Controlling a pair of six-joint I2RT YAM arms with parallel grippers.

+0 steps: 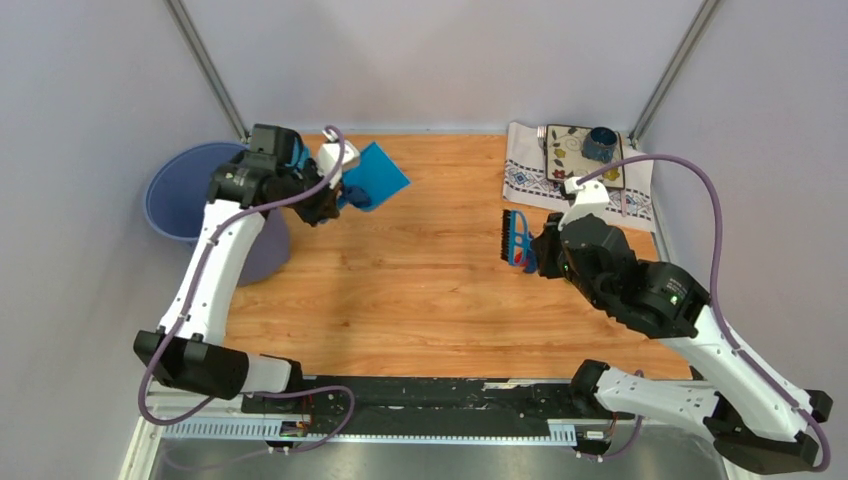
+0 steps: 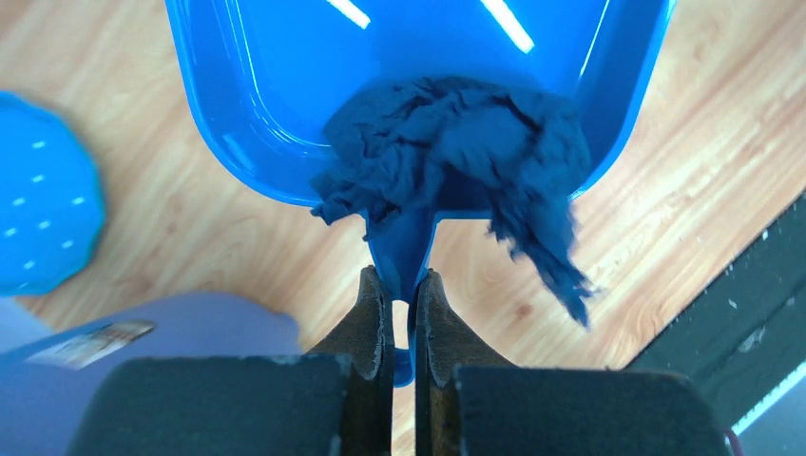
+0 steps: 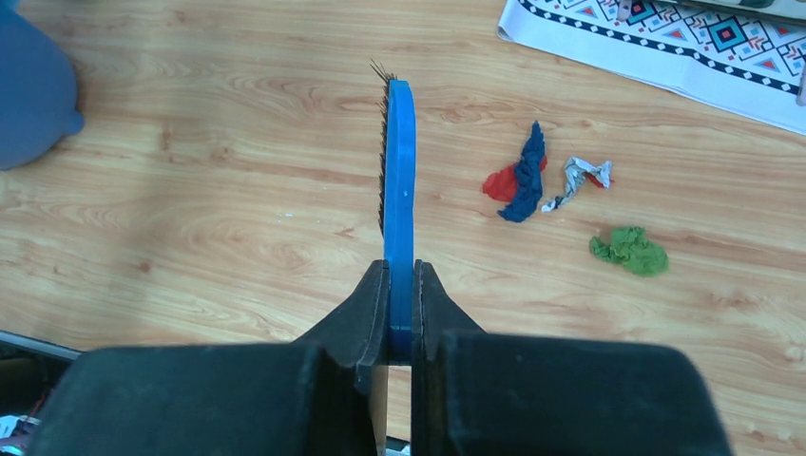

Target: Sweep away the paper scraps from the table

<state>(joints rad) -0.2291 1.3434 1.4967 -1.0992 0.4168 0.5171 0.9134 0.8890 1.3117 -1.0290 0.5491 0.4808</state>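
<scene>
My left gripper (image 2: pixel 404 285) is shut on the handle of a blue dustpan (image 2: pixel 276 114), held above the table (image 1: pixel 420 290) at its back left (image 1: pixel 378 176). A crumpled dark blue paper scrap (image 2: pixel 456 152) lies in the pan and hangs over its rear edge. My right gripper (image 3: pixel 400 285) is shut on a blue brush (image 3: pixel 399 161), held edge-on above the wood at the right (image 1: pixel 516 238). Right of the brush lie a red and a dark blue scrap (image 3: pixel 518 176), a white-grey scrap (image 3: pixel 575 176) and a green scrap (image 3: pixel 629 251). In the top view my right arm partly hides them.
A blue-purple bin (image 1: pixel 190 195) stands off the table's left edge, beside the dustpan. A patterned white cloth (image 1: pixel 530 175) with a dark-rimmed cream tray and a blue cup (image 1: pixel 600 143) lies at the back right. A black rail (image 1: pixel 430 392) runs along the near edge.
</scene>
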